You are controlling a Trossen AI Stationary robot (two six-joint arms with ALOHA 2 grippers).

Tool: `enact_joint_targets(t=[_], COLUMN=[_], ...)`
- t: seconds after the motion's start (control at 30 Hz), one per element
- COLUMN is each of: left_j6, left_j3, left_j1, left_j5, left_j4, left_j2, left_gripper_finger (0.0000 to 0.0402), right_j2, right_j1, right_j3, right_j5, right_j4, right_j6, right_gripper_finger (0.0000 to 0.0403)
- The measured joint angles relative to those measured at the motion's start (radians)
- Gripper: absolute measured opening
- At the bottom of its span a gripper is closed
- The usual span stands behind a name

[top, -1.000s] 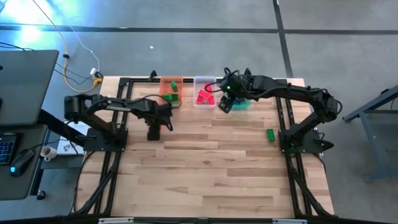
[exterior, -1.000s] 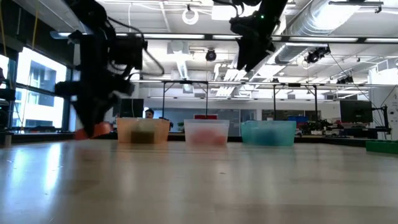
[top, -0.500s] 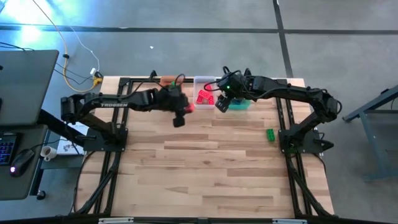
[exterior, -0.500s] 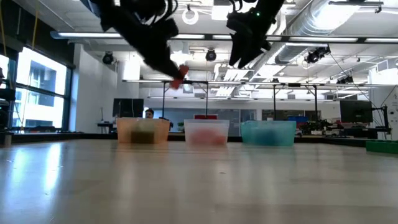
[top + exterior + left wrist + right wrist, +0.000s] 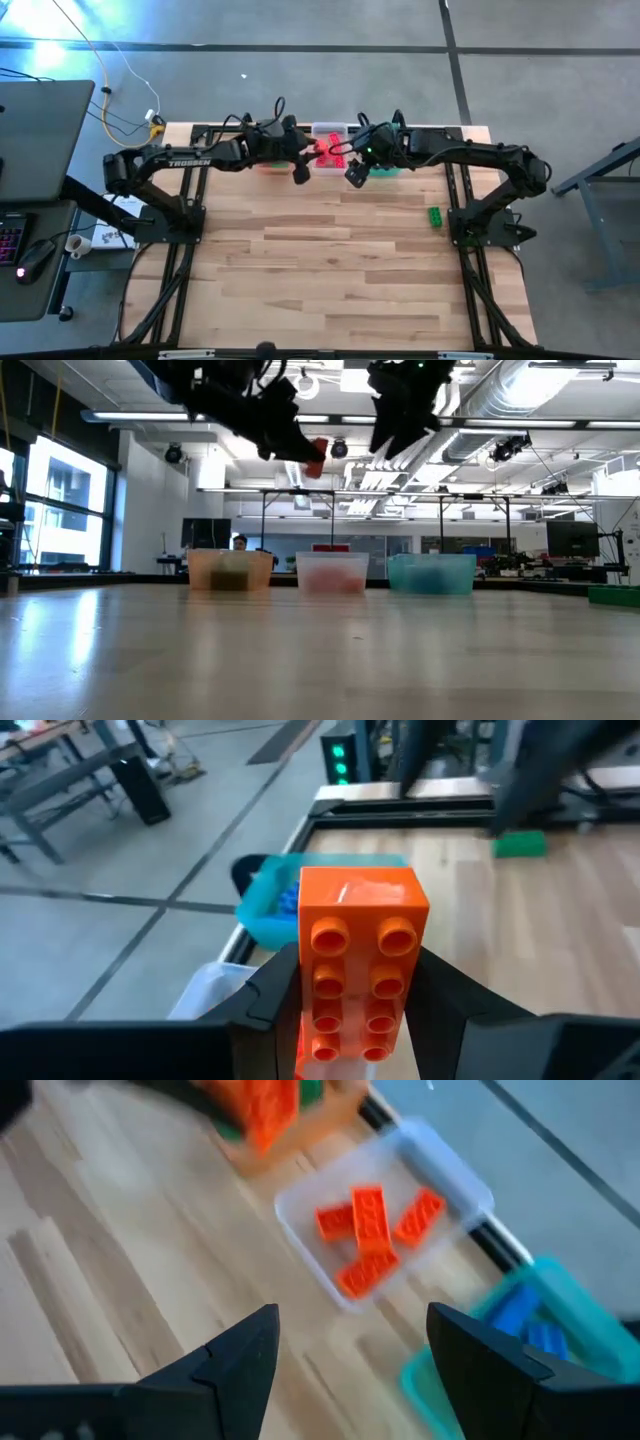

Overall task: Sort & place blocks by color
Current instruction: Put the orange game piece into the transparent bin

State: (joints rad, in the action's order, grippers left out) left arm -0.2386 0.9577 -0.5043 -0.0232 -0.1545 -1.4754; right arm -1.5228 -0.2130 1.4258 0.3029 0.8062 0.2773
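wooden table (image 5: pixel 330 270) bears three tubs (image 5: pixel 331 573) and a green block (image 5: pixel 435 216).

Bright ceiling strip lights, window glare, motion-blurred wrist pics, soft foreground tabletop (image 5: pixel 320 660)

Two black jointed arms, white lettering along the left arm's forearm, thin black cables looping behind each hand, a green light glowing near the right hand (image 5: pixel 352 175), wide dark angular fingers, possibly matte plastic.
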Motion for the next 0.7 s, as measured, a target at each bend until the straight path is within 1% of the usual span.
enact_joint_targets(t=[0.07, 0.2, 0.5, 0.7], left_j6=[0.0, 0.0, 0.003, 0.026], left_j3=[0.0, 0.0, 0.0, 0.0], left_j1=[-0.019, -0.058, -0.129, -0.15], left_j5=[0.0, -0.015, -0.07, -0.081], left_j4=[-0.033, -0.093, -0.143, -0.209], left_j2=[-0.031, -0.096, -0.249, -0.333], left_gripper_finger=[0.011, 0.011, 0.011, 0.0114], right_j2=[0.01, 0.025, 0.025, 0.025], right_j1=[0.02, 0.069, 0.186, 0.238], right_j3=[0.0, 0.0, 0.0, 0.0], right_j5=[0.021, 0.027, 0.011, 0.022], right_j4=[0.058, 0.126, 0.148, 0.148], right_j6=[0.04, 0.138, 0.247, 0.291], right_gripper_finger=[0.0243, 0.0243, 0.0243, 0.0243])
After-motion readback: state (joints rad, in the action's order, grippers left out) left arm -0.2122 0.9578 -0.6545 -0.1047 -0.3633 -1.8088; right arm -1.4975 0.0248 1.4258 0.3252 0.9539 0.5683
